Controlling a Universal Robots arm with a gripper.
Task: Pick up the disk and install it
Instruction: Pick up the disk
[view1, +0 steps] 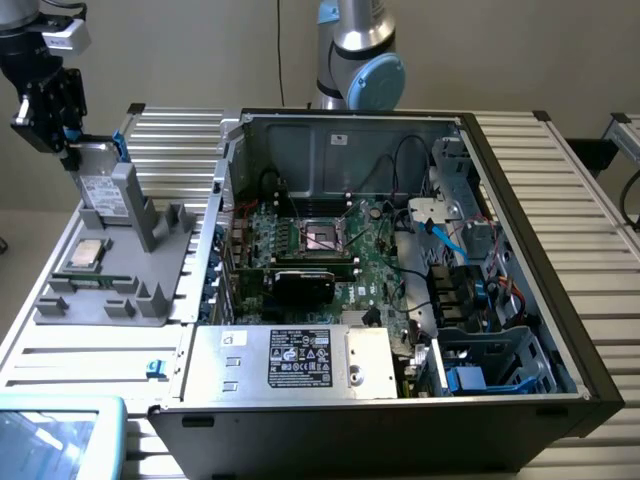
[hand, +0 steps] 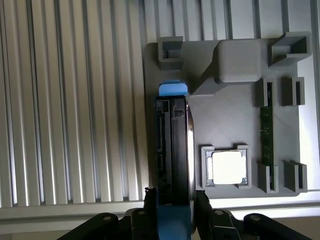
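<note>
The disk, a grey drive with a white label and blue rails, stands upright on edge at the far end of the grey fixture tray at the exterior view's left. It stands beside the tray's tall support block. My gripper comes down on the disk's top end, shut on it. In the wrist view the disk is edge-on between the two black fingers, with its blue tab at the far end. I cannot tell whether its lower edge still rests on the tray.
The tray also holds a square silver CPU chip and a green memory stick. An open computer case fills the middle, with the motherboard, a silver power supply and a drive bay with blue parts. The ribbed metal table lies below.
</note>
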